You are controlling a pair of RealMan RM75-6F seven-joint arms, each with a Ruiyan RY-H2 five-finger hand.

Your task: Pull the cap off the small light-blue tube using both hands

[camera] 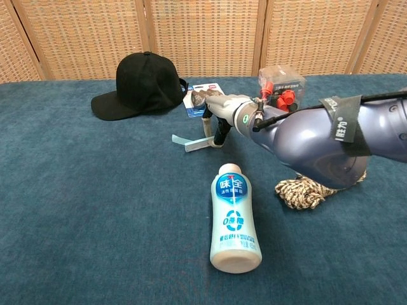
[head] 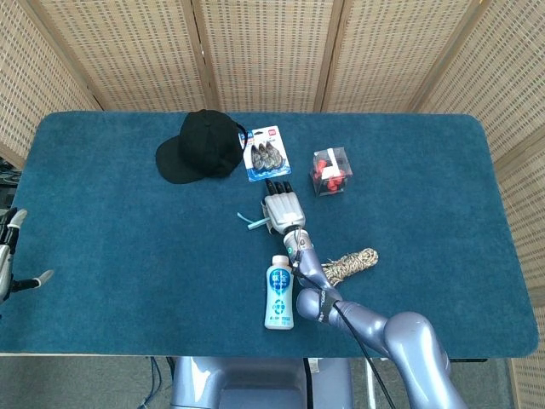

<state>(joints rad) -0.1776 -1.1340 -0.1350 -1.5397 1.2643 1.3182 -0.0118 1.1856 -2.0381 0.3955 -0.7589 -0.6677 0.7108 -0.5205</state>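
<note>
The small light-blue tube point(head: 250, 221) lies near the table's middle, just left of my right hand point(head: 282, 209). In the chest view my right hand point(camera: 219, 112) reaches down over the tube point(camera: 193, 142) and pinches its right end, which sits slightly raised off the cloth. The tube's flat left end points away from the hand. I cannot make out the cap under the fingers. My left hand point(head: 10, 256) shows only at the far left edge of the head view, off the table, fingers apart and holding nothing.
A white-and-blue bottle point(camera: 234, 216) lies in front of the tube. A coil of rope point(camera: 305, 189) sits under my right forearm. At the back are a black cap point(head: 199, 146), a blister pack point(head: 267, 154) and a clear box with red parts point(head: 330, 170).
</note>
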